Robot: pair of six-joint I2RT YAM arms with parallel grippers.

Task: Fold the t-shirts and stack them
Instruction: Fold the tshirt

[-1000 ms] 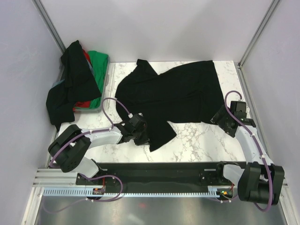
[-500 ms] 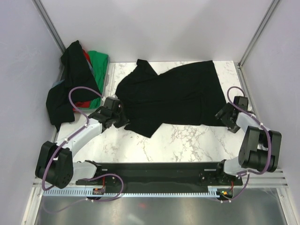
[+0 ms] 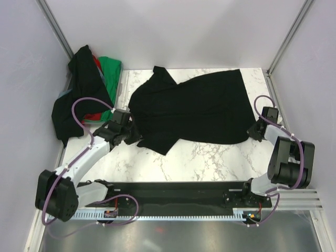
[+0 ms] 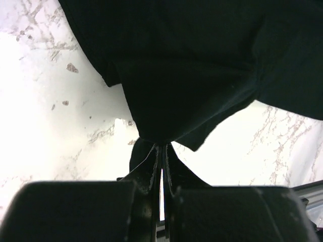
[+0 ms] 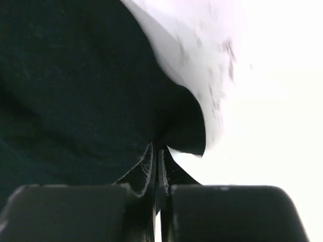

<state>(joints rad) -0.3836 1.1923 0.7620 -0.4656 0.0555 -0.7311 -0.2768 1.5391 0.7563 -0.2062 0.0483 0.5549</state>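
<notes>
A black t-shirt (image 3: pixel 194 107) lies spread over the marble table (image 3: pixel 210 155), its collar end toward the left. My left gripper (image 3: pixel 135 136) is at the shirt's near-left edge, and in the left wrist view it (image 4: pixel 162 145) is shut on a pinch of the black cloth (image 4: pixel 181 75). At the shirt's near-right corner my right gripper (image 3: pixel 254 130) is shut too. The right wrist view shows its jaws (image 5: pixel 157 147) closed on the cloth's edge (image 5: pixel 75 101).
A grey bin (image 3: pixel 122 86) at the back left holds a heap of other t-shirts, black (image 3: pixel 84 84), green (image 3: pixel 109 71) and red (image 3: pixel 90 116); the black one hangs over its near side. Walls and frame posts close in the table on three sides.
My left gripper has drawn the shirt's near-left flap back and to the left, flattening it. My right gripper has moved to the shirt's near-right corner and shut on it.
</notes>
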